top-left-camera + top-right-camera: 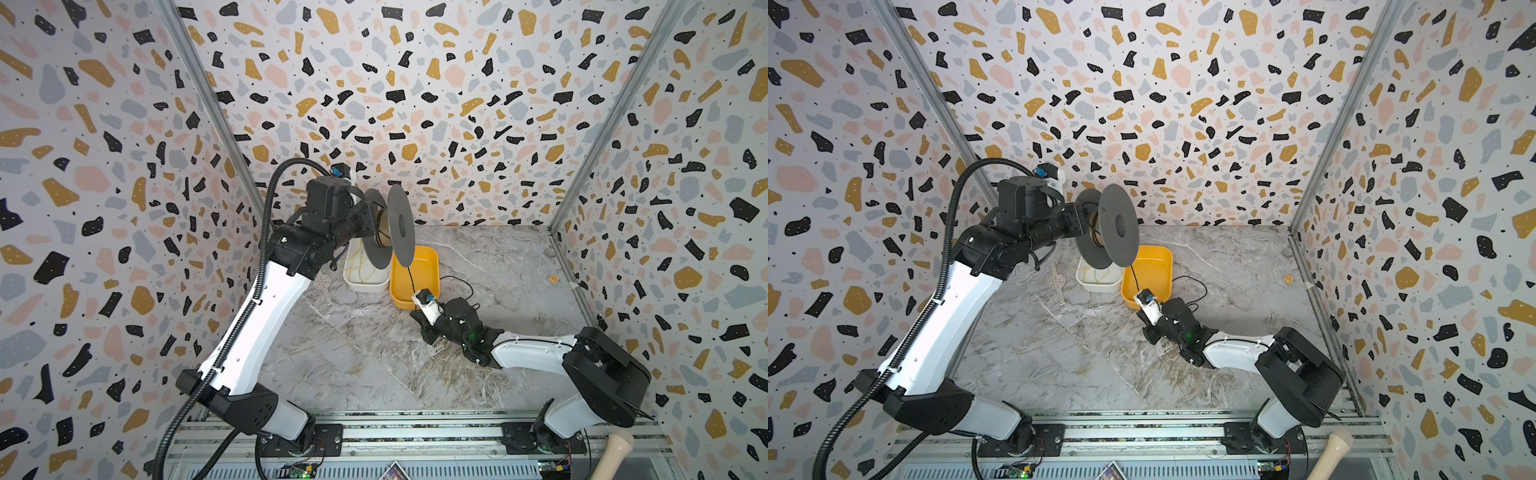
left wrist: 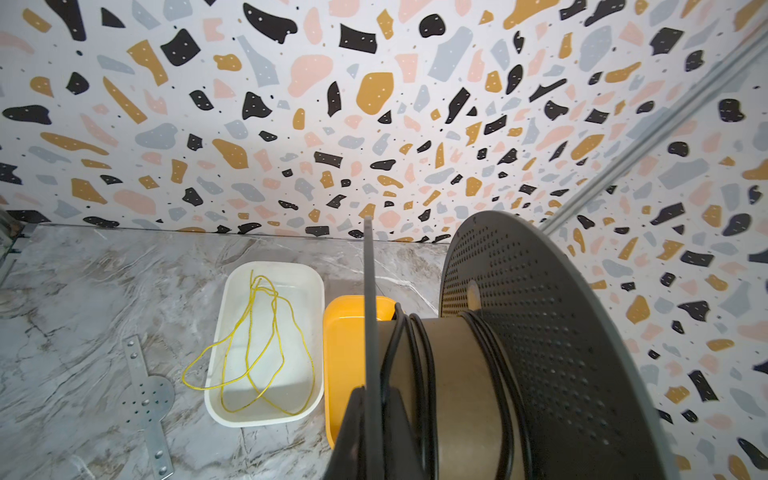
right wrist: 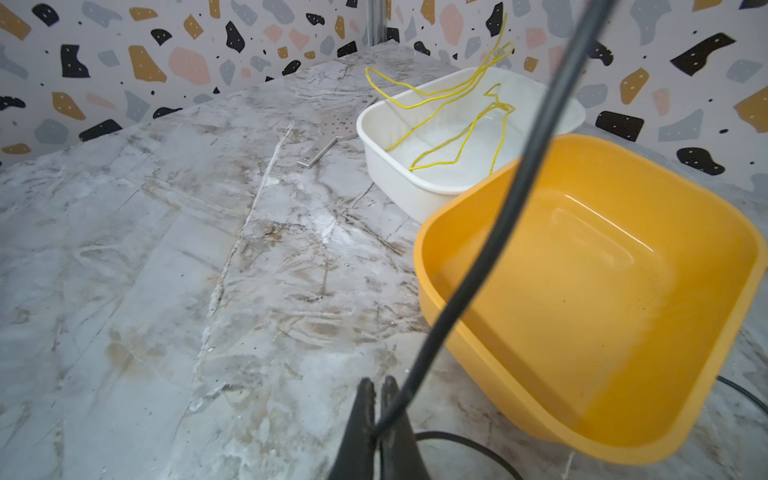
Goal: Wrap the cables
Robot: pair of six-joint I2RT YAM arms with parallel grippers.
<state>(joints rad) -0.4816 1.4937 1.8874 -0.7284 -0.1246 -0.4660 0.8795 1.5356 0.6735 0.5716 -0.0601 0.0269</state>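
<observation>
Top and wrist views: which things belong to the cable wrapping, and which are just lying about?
In use: black cable, spool, left gripper, right gripper.
Lying about: white tray, yellow cord, yellow tub, metal plate.

Overhead stereo pair, close wrist views sharing tub (image 3: 685, 332)

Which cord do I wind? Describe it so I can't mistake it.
Find the grey spool held up above the back of the table. A black cord is wound on its hub and runs down to the shut right end effector beside the yellow tub. It alone is black and joined to the spool; the yellow cord lies loose in the white tub.
</observation>
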